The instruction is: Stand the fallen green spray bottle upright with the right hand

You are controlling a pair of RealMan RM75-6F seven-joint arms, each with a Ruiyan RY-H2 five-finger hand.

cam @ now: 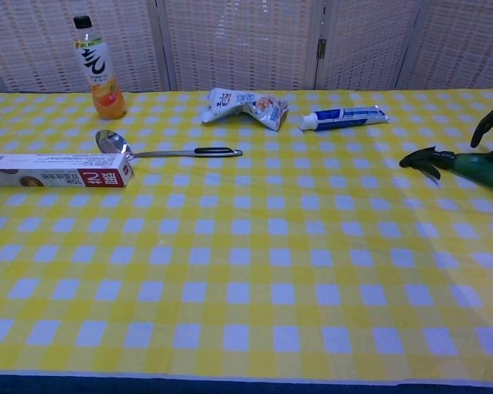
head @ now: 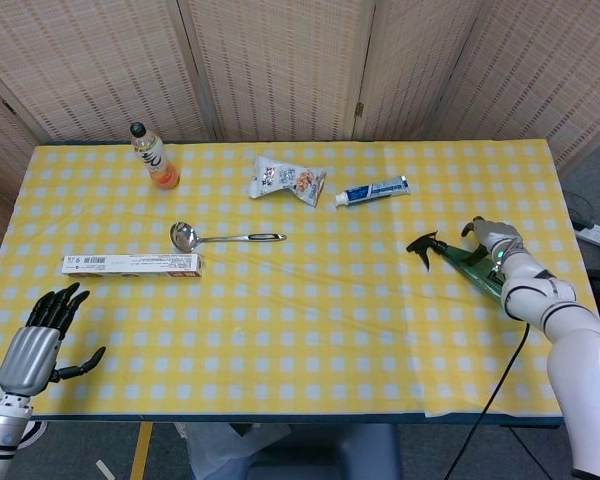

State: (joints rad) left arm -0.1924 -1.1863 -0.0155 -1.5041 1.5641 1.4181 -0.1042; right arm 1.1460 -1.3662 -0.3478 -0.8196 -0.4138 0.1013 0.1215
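The green spray bottle [head: 467, 262] lies on its side near the table's right edge, its black trigger head [head: 423, 244] pointing left. In the chest view the spray bottle [cam: 476, 167] runs off the right border. My right hand [head: 494, 241] rests over the bottle's body with its fingers [cam: 486, 125] arched above and behind it, not closed around it. My left hand [head: 38, 342] hovers off the table's front left corner, fingers spread and holding nothing.
On the yellow checked tablecloth [head: 300, 330] lie a toothpaste tube [head: 372, 191], a snack packet [head: 285, 180], a ladle [head: 220, 237] and a long box [head: 132, 264]. An orange drink bottle [head: 155, 157] stands at the back left. A black cable [head: 490, 400] hangs by the right arm.
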